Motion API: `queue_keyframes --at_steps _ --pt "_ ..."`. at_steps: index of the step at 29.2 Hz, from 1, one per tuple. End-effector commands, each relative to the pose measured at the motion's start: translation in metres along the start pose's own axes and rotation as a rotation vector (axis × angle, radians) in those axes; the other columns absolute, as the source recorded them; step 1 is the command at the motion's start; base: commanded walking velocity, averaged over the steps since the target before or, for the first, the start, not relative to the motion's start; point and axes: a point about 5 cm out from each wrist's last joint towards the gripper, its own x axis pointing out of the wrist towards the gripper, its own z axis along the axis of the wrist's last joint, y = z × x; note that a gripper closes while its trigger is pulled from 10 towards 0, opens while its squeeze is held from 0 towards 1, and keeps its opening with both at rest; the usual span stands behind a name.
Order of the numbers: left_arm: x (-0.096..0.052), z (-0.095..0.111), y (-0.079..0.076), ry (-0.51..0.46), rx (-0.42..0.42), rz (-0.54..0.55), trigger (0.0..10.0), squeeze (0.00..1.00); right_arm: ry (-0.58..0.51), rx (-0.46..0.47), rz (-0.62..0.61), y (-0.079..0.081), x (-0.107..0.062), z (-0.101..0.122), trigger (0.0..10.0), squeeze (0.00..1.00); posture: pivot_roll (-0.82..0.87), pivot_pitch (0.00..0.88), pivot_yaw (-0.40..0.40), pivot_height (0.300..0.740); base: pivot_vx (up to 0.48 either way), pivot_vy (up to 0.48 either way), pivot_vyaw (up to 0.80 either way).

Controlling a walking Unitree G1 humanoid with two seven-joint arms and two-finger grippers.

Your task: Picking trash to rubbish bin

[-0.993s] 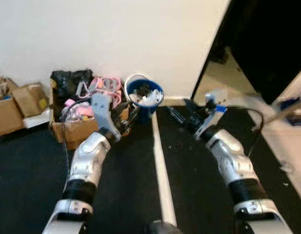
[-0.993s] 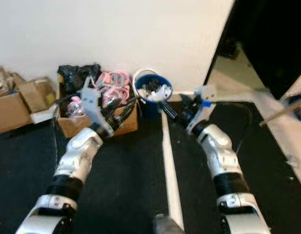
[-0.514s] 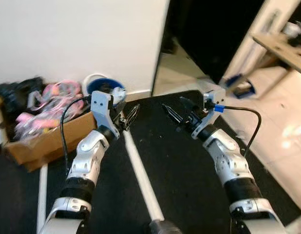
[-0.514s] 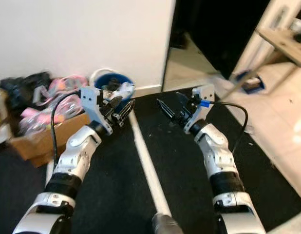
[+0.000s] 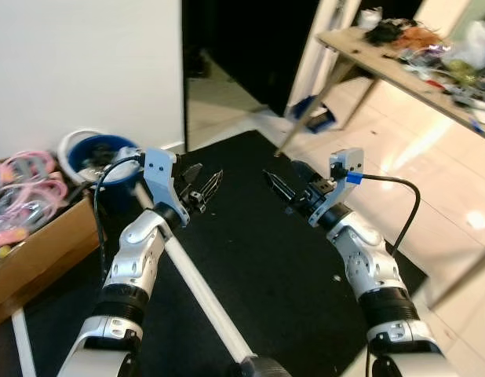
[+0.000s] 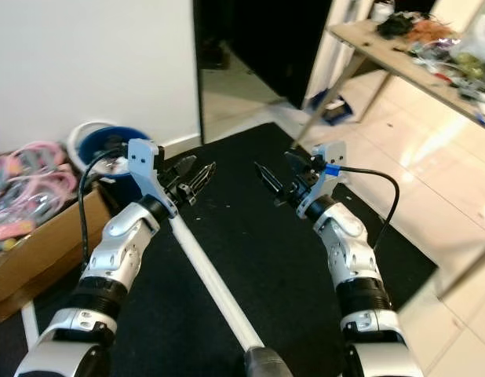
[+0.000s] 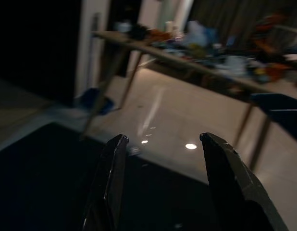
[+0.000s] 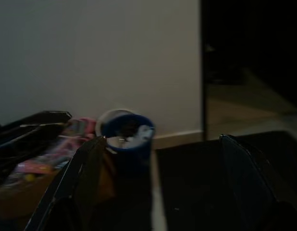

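Note:
The blue rubbish bin (image 5: 95, 154) with a white rim stands against the wall at the far left, with pale scraps inside. It also appears in the right wrist view as the bin (image 8: 126, 135). My left gripper (image 5: 202, 182) is held out over the black mat, open and holding nothing. In its wrist view the left gripper (image 7: 163, 138) frames bare tiled floor. My right gripper (image 5: 283, 179) is raised beside it, open and holding nothing, and the right gripper (image 8: 162, 139) points back toward the bin.
A cardboard box (image 5: 40, 253) of pink and clear items sits left of the bin. A white strip (image 5: 202, 292) runs across the black mat (image 5: 274, 259). A cluttered wooden table (image 5: 399, 64) stands on shiny tiles at the right. A dark doorway (image 5: 242, 47) lies ahead.
The camera has swung to the right: bin and box slid to the left edge, and the table and tiled floor came into view. Both arms keep the same raised pose, grippers open.

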Motion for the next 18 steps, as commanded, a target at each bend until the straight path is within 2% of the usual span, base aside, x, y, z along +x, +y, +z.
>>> queue_keyframes --at_steps 1,13,18 --pt "-0.0019 -0.0022 0.0000 0.007 0.001 -0.007 10.0 0.00 -0.005 -0.008 0.003 0.0013 0.0011 -0.0003 10.0 0.00 -0.05 0.000 -0.058 0.740 0.326 0.000 0.00" --pt "-0.0018 -0.0025 -0.0011 0.003 0.004 -0.022 10.0 0.00 -0.001 -0.008 0.004 0.0006 0.0012 -0.0018 10.0 0.00 -0.05 0.000 -0.058 0.740 0.285 0.000 0.00" --pt "-0.0018 -0.0024 -0.0012 0.002 0.003 -0.025 10.0 0.00 0.003 -0.009 0.009 0.0011 0.0014 -0.0024 10.0 0.00 -0.05 0.000 -0.059 0.740 0.316 0.000 -0.57"
